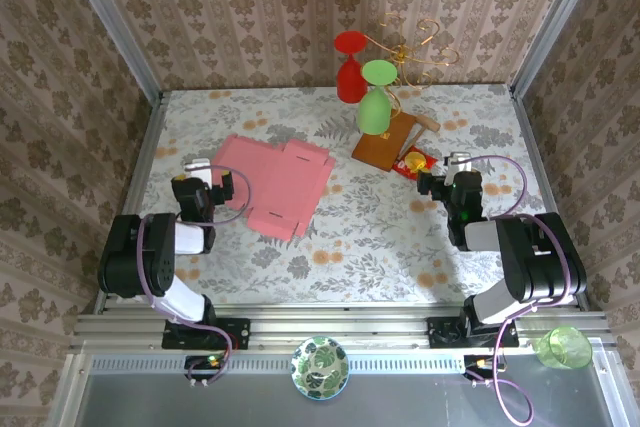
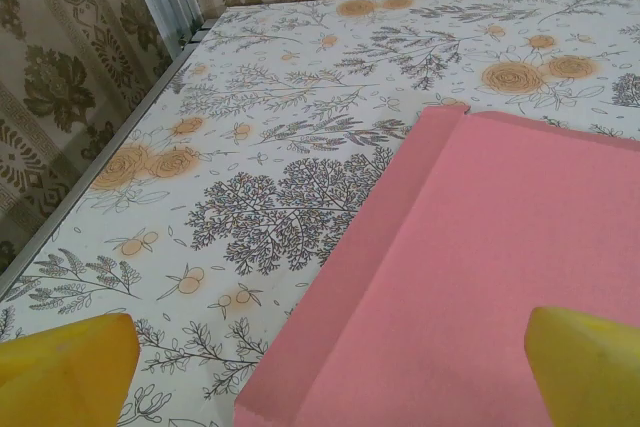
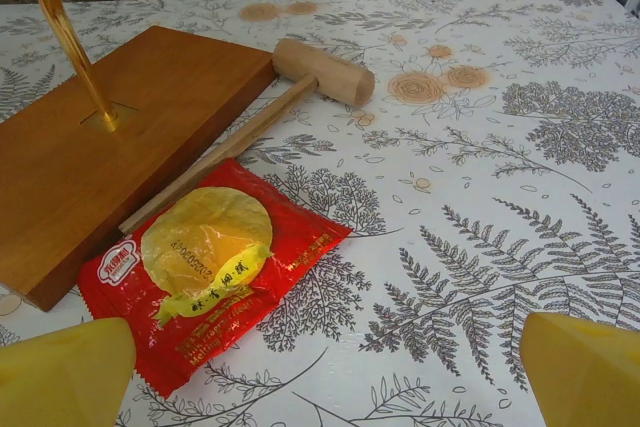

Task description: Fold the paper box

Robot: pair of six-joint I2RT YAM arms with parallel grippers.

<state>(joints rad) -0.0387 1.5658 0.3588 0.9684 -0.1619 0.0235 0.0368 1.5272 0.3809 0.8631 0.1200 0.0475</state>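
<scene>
The paper box (image 1: pixel 277 183) lies flat on the flowered table (image 1: pixel 370 237), left of centre, an unfolded pink sheet holding nothing. On the front rail we see a patterned bowl (image 1: pixel 319 367) and, far right, a green cup (image 1: pixel 563 347); we cannot make out their contents from above. Our left gripper (image 2: pixel 325 372) sits low at the sheet's left edge, arm folded back, yellow fingers spread wide and grasping nothing. Our right gripper (image 3: pixel 325 372) is likewise spread and unladen, facing a red-yellow packet (image 3: pixel 210 267) that touches a brown board (image 3: pixel 110 147).
</scene>
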